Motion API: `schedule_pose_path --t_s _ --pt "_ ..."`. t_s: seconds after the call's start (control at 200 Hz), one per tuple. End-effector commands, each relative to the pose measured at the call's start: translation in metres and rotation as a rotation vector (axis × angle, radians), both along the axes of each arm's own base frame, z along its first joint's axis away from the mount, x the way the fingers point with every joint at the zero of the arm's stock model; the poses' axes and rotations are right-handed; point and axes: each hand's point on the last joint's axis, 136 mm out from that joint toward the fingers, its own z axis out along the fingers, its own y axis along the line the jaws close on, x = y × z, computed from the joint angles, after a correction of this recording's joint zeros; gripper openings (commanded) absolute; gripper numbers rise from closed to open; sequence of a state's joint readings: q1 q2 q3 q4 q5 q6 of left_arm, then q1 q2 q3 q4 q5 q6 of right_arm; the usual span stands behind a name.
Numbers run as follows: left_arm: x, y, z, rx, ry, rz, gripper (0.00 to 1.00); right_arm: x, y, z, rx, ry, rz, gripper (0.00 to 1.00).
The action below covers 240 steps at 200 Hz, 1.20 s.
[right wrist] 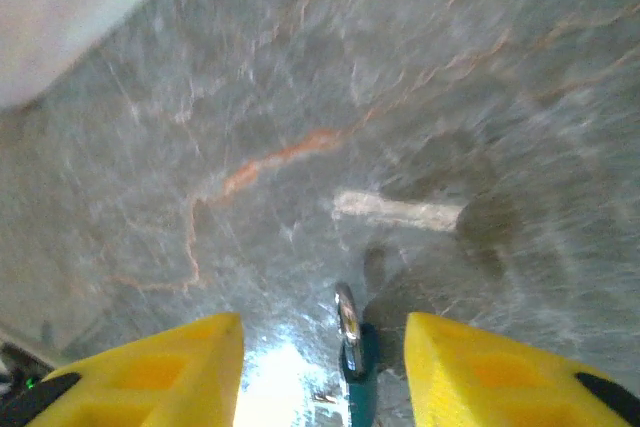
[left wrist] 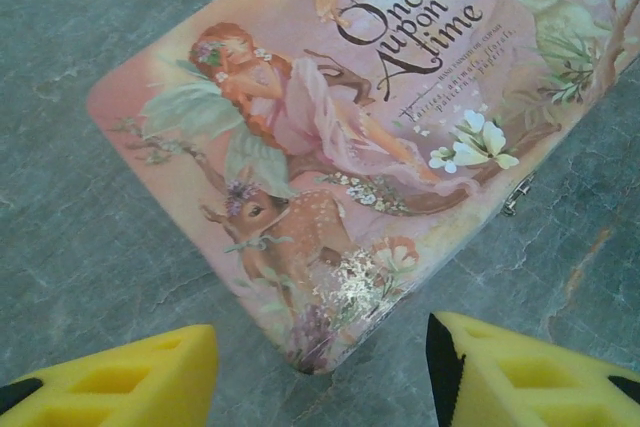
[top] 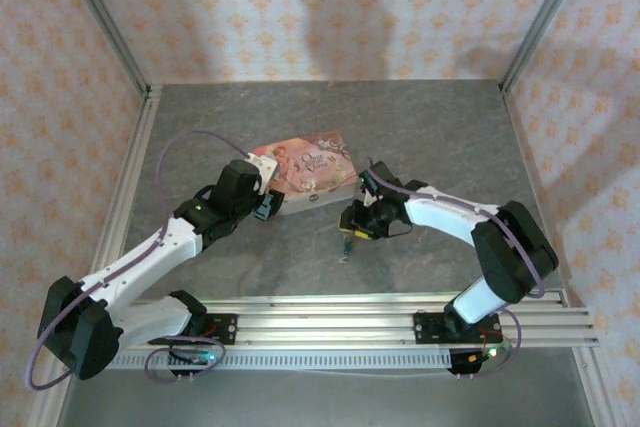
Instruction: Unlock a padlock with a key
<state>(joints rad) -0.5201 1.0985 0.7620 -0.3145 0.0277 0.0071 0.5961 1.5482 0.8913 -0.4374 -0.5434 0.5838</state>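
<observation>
Through the blur, the padlock (right wrist: 352, 357) sits between my right fingers (right wrist: 170, 372), blue body cut off at the frame edge, silvery shackle pointing away. Those fingers stand apart, touching nothing. My left fingers (left wrist: 130, 377) are spread too, empty, the pink tin (left wrist: 330, 147) just beyond them.

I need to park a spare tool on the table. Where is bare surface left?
Bare table runs along the back wall behind the pink tin, widest toward the far right corner. The middle is crowded: the left end effector hangs at the tin's near corner, and the right end effector straddles the padlock close by.
</observation>
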Motion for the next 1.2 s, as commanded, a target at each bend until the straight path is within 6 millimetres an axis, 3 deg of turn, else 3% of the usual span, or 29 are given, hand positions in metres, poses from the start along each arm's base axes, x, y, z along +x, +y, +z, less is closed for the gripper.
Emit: schedule_pose_path --t_s 0.0,0.185,0.245,0.345,0.385,0.505,0.601,0.711,0.866,1.016,1.081,1.196 --pt "0.000 0.019 0.009 0.045 -0.013 0.068 0.59 0.014 -0.036 0.020 -0.176 -0.081 -0.003 0.59" --pt "0.007 0.045 0.030 0.079 -0.074 0.176 0.70 0.044 -0.097 0.079 -0.374 -0.296 -0.126 0.71" --pt "0.012 0.061 0.037 0.075 -0.114 0.261 0.79 0.053 -0.124 0.103 -0.470 -0.403 -0.196 0.75" --pt "0.022 0.091 0.048 0.052 -0.175 0.404 0.99 0.061 -0.171 0.143 -0.616 -0.581 -0.352 0.93" --pt "0.026 0.104 0.050 0.036 -0.192 0.456 1.00 0.062 -0.186 0.155 -0.656 -0.650 -0.390 1.00" --pt "0.038 0.143 0.048 -0.036 -0.241 0.607 1.00 0.067 -0.219 0.176 -0.798 -0.838 -0.487 0.99" --pt "0.042 0.173 0.033 -0.075 -0.302 0.707 1.00 0.072 -0.242 0.169 -0.888 -0.886 -0.533 0.99" --pt "0.041 0.198 0.011 -0.072 -0.323 0.791 1.00 0.080 -0.264 0.139 -0.891 -0.879 -0.603 0.99" --pt "0.056 0.184 -0.013 -0.050 -0.297 0.673 1.00 0.083 -0.290 0.103 -0.834 -0.935 -0.768 0.99" --pt "0.070 0.172 -0.027 -0.090 -0.319 0.606 1.00 0.087 -0.299 0.092 -0.823 -1.019 -0.813 0.99" --pt "0.072 0.173 -0.032 -0.067 -0.330 0.601 1.00 0.091 -0.300 0.093 -0.795 -1.059 -0.812 0.99" --pt "0.076 0.175 -0.036 -0.042 -0.374 0.590 1.00 0.100 -0.304 0.076 -0.794 -1.050 -0.773 0.99"
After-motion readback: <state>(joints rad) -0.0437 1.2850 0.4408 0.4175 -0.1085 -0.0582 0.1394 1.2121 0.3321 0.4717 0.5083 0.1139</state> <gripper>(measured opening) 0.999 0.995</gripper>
